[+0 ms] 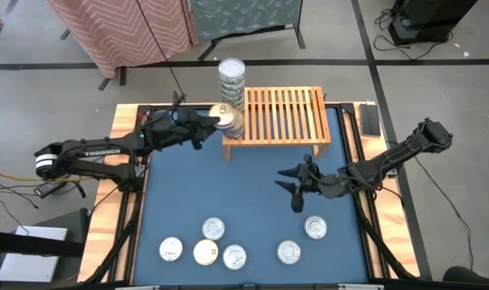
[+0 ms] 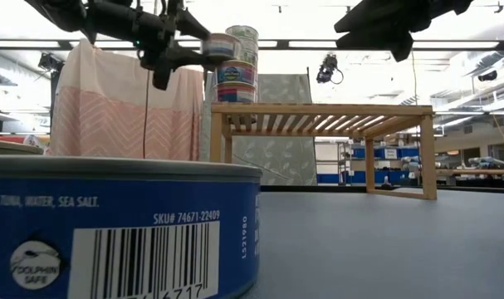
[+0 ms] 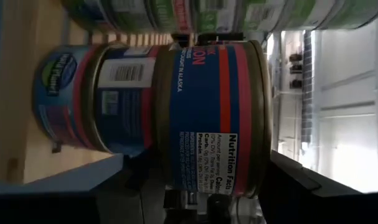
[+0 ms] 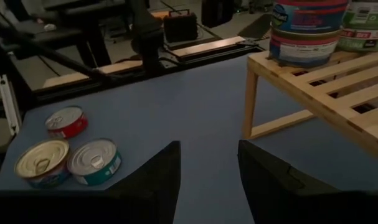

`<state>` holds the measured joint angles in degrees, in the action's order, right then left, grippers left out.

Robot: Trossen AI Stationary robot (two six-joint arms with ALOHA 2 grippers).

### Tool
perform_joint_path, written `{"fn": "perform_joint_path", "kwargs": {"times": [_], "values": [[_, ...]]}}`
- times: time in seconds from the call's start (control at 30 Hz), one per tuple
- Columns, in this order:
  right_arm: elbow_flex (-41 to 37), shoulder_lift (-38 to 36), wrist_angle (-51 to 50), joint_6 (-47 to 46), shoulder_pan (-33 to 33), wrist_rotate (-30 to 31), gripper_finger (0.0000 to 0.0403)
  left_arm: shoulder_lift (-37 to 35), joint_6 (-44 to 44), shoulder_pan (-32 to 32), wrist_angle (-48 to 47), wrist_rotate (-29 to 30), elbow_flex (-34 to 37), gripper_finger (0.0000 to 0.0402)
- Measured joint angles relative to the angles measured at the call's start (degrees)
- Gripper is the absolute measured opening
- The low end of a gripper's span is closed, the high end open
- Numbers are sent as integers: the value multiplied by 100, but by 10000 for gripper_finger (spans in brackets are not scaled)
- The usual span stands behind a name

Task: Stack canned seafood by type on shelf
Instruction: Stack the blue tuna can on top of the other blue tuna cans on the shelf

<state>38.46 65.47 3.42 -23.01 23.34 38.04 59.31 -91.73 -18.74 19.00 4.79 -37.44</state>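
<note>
On your left side of the table, the left gripper (image 1: pixel 214 121) hangs at the left end of the shelf (image 1: pixel 280 113), its fingers closed around a blue-and-red labelled can (image 3: pixel 207 115) that it holds upright, just beside the low stack of cans (image 1: pixel 234 122) on the shelf's near-left corner. Behind that low stack you have a taller stack (image 1: pixel 231 80) rising at the shelf's back-left corner. From table height, the held can (image 2: pixel 221 46) sits up against the tall stack (image 2: pixel 239 62), above the slatted top (image 2: pixel 318 108).

Moving right, the rest of the shelf's slats show bare wood. Your right gripper (image 1: pixel 296 187) hovers over the blue table (image 1: pixel 228 193) in front of the shelf, fingers (image 4: pixel 152 180) parted with nothing between them.

Along the near edge of the table lie six loose cans: four grouped to the left (image 1: pixel 204 246) and two to the right (image 1: pixel 302 240). One of them, blue-labelled, stands right against the low camera.
</note>
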Motion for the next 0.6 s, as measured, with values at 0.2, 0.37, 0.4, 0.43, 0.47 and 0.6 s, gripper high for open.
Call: {"fn": "perform_joint_path", "kwargs": {"times": [0.2, 0.37, 0.4, 0.43, 0.47, 0.6], "values": [[0, 0, -2, -145, -94, -1, 162, 203, 5, -2, 240, -60, -105, 199], [0, 2, -2, -144, -97, -10, 162, 202, 12, -2, 195, -14, -128, 199], [0, 2, -2, -144, -97, -13, 162, 203, 28, -2, 194, -25, -128, 199], [0, 2, -5, -140, -97, -15, 162, 203, 82, -2, 229, -62, -128, 199], [0, 2, -12, -131, -97, -15, 162, 203, 182, -2, 293, -93, -128, 199], [0, 2, -17, -129, -97, -15, 162, 198, 395, -2, 863, -152, -124, 251]]}}
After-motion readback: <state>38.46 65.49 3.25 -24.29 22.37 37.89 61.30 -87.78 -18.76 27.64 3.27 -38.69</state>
